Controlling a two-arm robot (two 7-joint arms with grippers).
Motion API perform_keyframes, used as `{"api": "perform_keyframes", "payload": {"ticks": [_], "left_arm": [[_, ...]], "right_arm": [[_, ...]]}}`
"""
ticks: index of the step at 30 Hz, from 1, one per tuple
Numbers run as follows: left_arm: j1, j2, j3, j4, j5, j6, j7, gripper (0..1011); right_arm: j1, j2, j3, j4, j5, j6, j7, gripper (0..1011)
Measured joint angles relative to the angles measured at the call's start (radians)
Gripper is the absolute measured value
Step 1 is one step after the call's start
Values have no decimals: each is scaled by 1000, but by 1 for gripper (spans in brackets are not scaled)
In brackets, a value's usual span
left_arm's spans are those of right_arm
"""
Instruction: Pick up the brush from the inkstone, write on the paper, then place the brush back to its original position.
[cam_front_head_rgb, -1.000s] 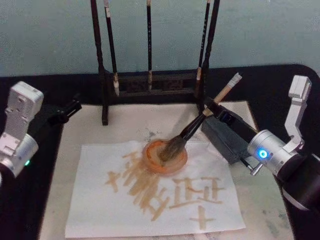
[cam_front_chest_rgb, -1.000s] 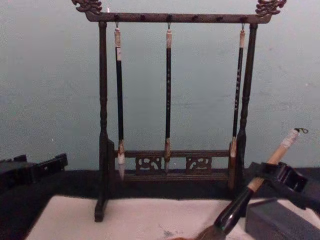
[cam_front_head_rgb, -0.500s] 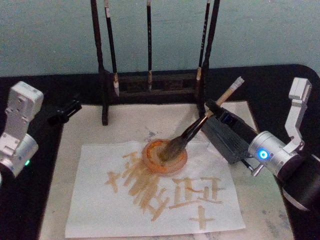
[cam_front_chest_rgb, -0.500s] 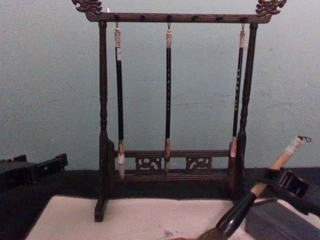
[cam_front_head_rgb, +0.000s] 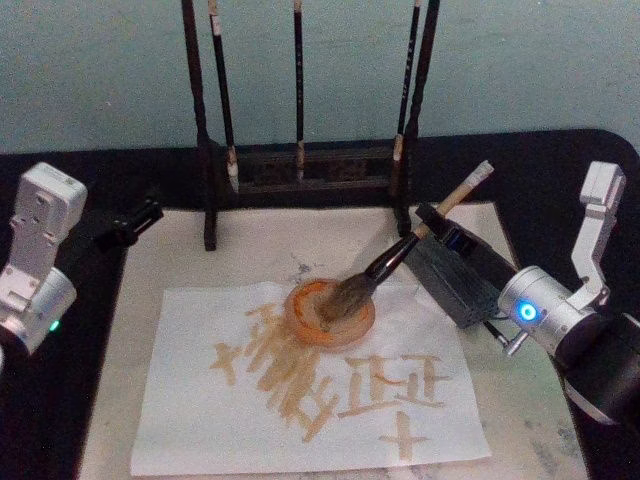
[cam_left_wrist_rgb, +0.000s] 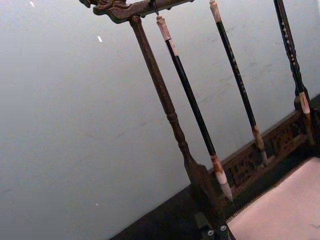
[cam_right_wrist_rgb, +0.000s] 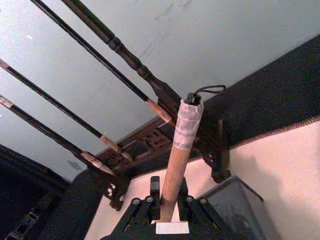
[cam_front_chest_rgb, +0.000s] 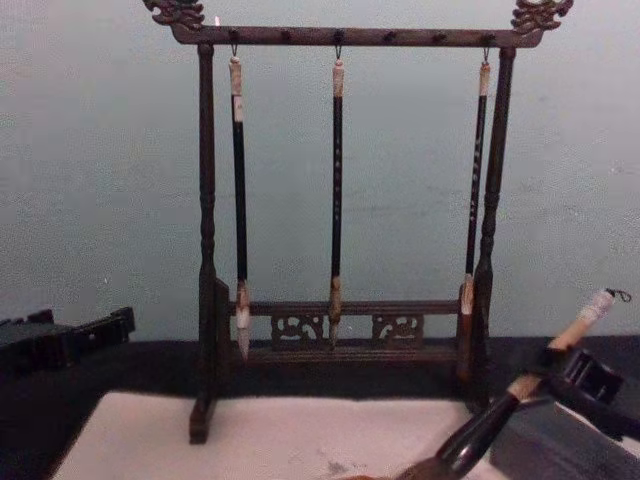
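Observation:
My right gripper (cam_front_head_rgb: 432, 222) is shut on the tan upper shaft of the brush (cam_front_head_rgb: 400, 250), just above the far end of the inkstone (cam_front_head_rgb: 452, 285). The brush leans down to the left, its brown bristles resting in a shallow orange dish (cam_front_head_rgb: 305, 322). The right wrist view shows the shaft (cam_right_wrist_rgb: 175, 165) clamped between the fingers (cam_right_wrist_rgb: 150, 202), white end and black loop up. The off-white paper (cam_front_head_rgb: 270, 245) with grey smudges lies below. My left gripper (cam_front_head_rgb: 135, 222) is parked at the left edge of it.
A whiter sheet (cam_front_head_rgb: 200, 420) with brown brush strokes lies on the paper under the dish. A dark carved wooden rack (cam_front_chest_rgb: 205, 250) with three thin hanging brushes stands at the back. The table around it is black.
My right gripper has shifted a little right and down. The brush leans flatter, with its bristles still in the dish. The left arm has not moved.

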Motion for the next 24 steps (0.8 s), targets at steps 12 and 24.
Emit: {"api": "perform_keyframes", "payload": {"ticks": [12, 24], "left_arm": [[0, 0, 0, 0, 0, 0, 0, 1002], [0, 0, 0, 0, 0, 0, 0, 1002]], "right_arm": [[1, -1, 1, 2, 1, 2, -4, 196], [0, 0, 0, 1, -1, 2, -3, 499]]}}
